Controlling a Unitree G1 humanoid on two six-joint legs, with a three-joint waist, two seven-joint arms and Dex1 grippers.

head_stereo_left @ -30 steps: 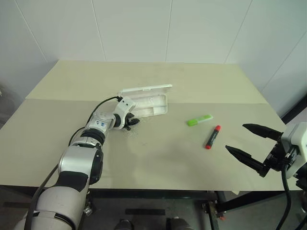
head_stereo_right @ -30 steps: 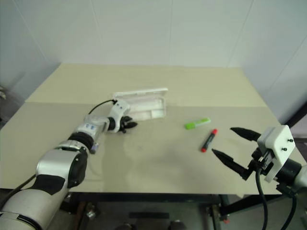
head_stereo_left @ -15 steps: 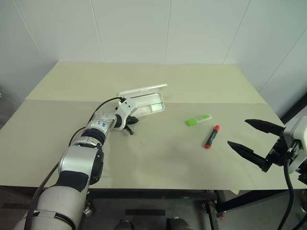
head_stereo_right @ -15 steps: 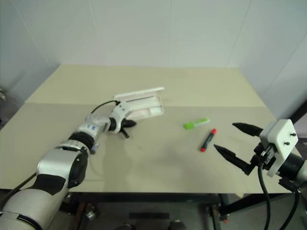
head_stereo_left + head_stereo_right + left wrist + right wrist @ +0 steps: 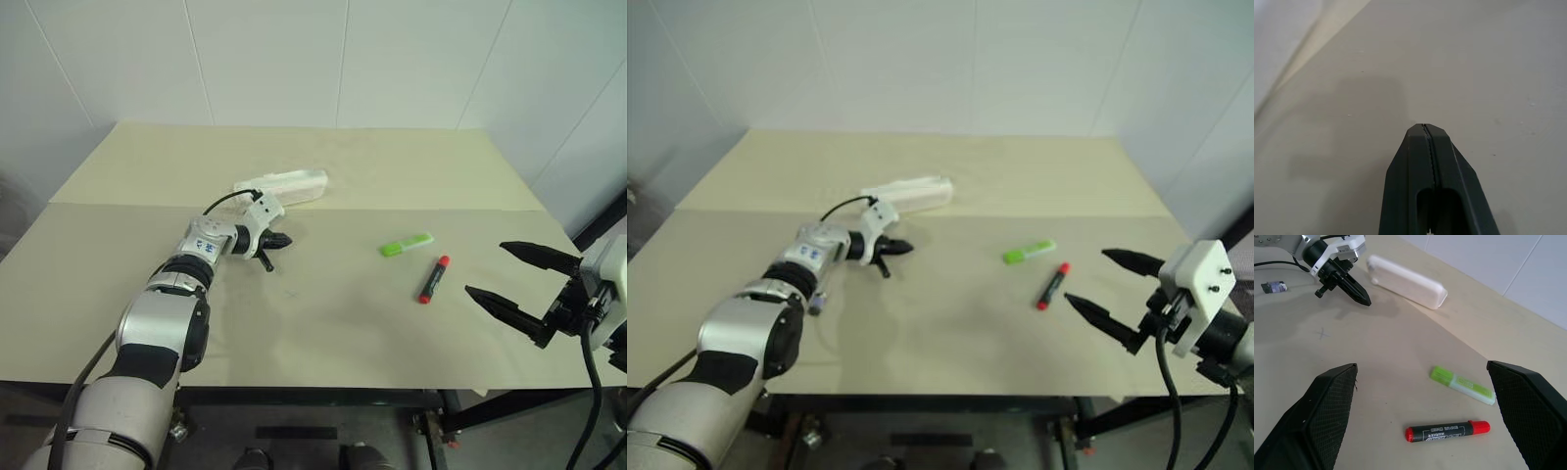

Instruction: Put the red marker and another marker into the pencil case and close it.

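The pencil case (image 5: 284,184) is a flat white case lying with its lid down at the back left of the table. My left gripper (image 5: 285,238) hovers just in front of it, shut on nothing, fingertips pressed together (image 5: 1424,128). The other marker, a lime-green highlighter (image 5: 407,245), lies on the table right of centre. Just in front of it lies the red marker (image 5: 434,279), black-bodied with red ends. My right gripper (image 5: 487,268) is open, level, right of both markers and apart from them. The right wrist view shows the case (image 5: 1405,281), highlighter (image 5: 1462,384) and red marker (image 5: 1447,431).
The beige table (image 5: 323,323) has a seam running across it behind the markers. Its right edge lies close to my right gripper, and white tiled walls stand behind it. A small dark tag (image 5: 1273,285) lies on the table near my left arm.
The case's lid, open a second ago, is now down, and the case has slid and turned toward the back left. My left gripper closed and swung right. The right gripper has moved slightly back and to the right.
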